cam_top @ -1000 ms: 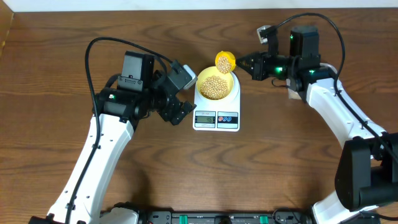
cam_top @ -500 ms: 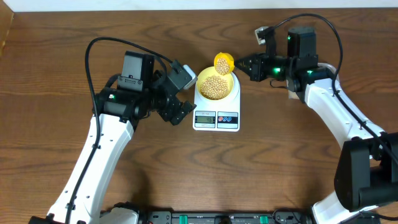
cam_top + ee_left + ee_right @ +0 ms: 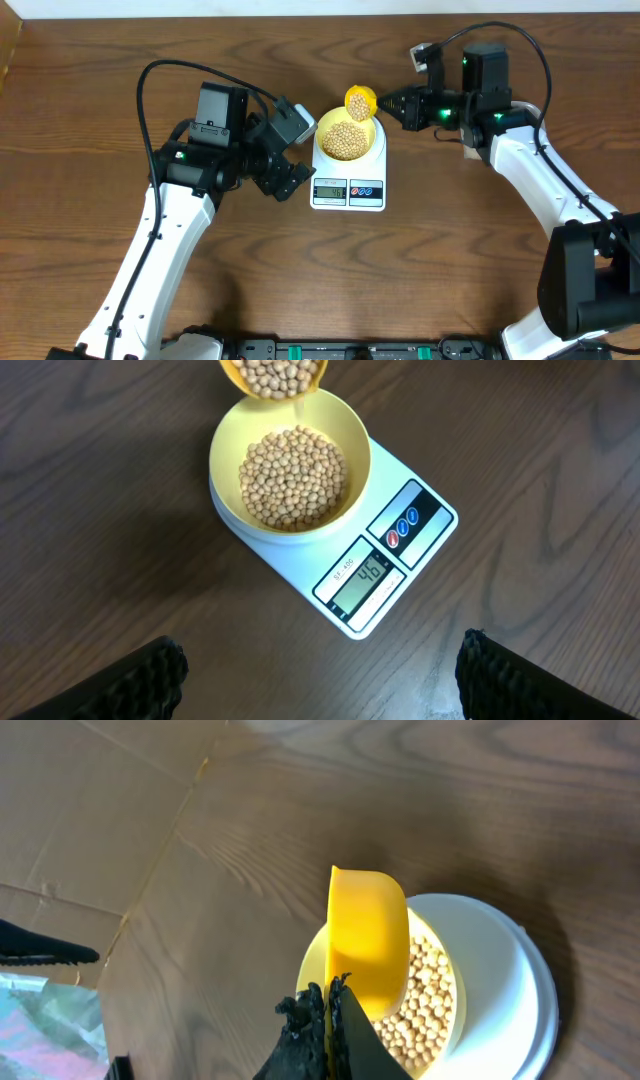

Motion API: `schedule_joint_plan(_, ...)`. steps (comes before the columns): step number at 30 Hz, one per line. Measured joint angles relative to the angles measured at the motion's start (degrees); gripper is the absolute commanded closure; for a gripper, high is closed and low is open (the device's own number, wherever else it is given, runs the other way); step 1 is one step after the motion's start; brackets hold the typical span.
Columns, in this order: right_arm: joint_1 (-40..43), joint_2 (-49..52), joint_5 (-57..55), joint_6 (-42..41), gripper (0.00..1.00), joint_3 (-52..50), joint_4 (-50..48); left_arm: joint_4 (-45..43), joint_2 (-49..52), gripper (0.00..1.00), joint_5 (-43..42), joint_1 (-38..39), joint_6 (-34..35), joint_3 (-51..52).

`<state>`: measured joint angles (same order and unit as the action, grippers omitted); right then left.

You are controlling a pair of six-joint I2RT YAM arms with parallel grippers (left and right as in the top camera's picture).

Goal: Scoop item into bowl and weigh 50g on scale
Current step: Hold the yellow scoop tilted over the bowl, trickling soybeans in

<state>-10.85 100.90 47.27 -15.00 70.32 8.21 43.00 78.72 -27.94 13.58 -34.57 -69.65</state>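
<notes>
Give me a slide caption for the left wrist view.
Scoop tipped over the bowl of beans on the scale, display showing 46.

Bright even light, soft shadows, sharp focus throughout

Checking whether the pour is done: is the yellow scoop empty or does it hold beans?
Not empty. The scoop hangs over the bowl; the left wrist view shows beans piled in its mouth.
</notes>
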Motion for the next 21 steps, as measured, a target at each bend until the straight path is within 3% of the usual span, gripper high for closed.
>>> schedule_joint_plan(21, 0.0, 0.0, -0.2, 0.5, 0.99, 0.0, 0.4, 0.0, 0.0, 0.12, 0.0, 0.0, 0.0, 0.0)
